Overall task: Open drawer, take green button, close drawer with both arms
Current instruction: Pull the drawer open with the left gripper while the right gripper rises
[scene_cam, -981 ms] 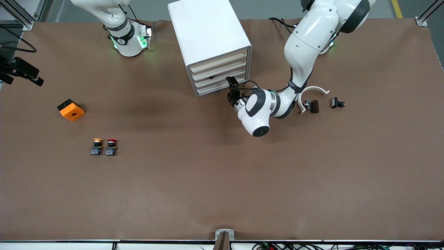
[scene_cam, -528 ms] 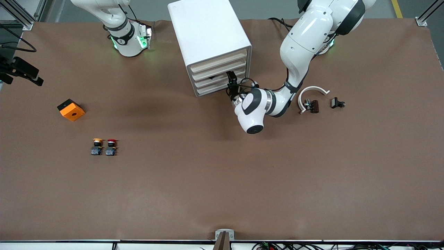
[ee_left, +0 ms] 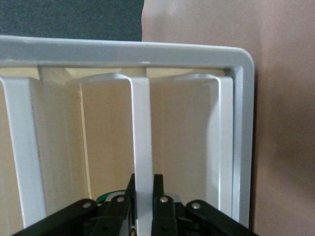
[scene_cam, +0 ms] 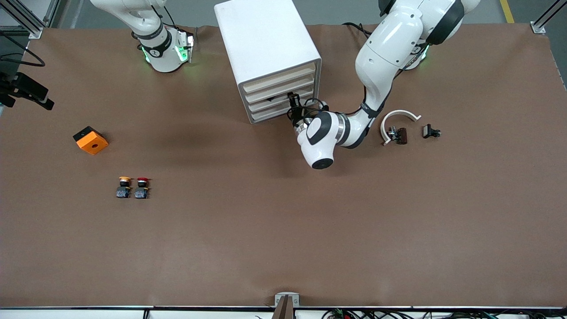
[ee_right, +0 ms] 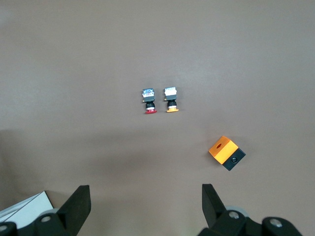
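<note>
The cabinet [scene_cam: 269,57] stands at the tabletop's edge nearest the robots' bases, about midway along it, its four cream fronts turned toward the front camera and a little toward the left arm's end. The drawer [scene_cam: 283,100] — third down — looks shut or nearly so, flush with its neighbours, so I judge the task is at its very start: the handle is only just taken, and pulling out, taking the button and closing are all left. Its long axis runs across the cabinet face, and it would slide out toward the front camera.

The left gripper [scene_cam: 293,101] is at that front; in the left wrist view its fingers [ee_left: 163,206] are closed on a thin white lip of the drawer front [ee_left: 141,152]. A sliver of green [ee_left: 109,197] shows beside the fingers — perhaps the button's cap, but I cannot tell.

The right gripper [ee_right: 145,209] hangs high near the corner at the right arm's end, fingers spread wide and empty; that arm waits.

Well away, nearer the front camera toward the right arm's end, lie an orange block [scene_cam: 91,140], a yellow-capped button [scene_cam: 124,186] and a red-capped button [scene_cam: 141,187].
</note>
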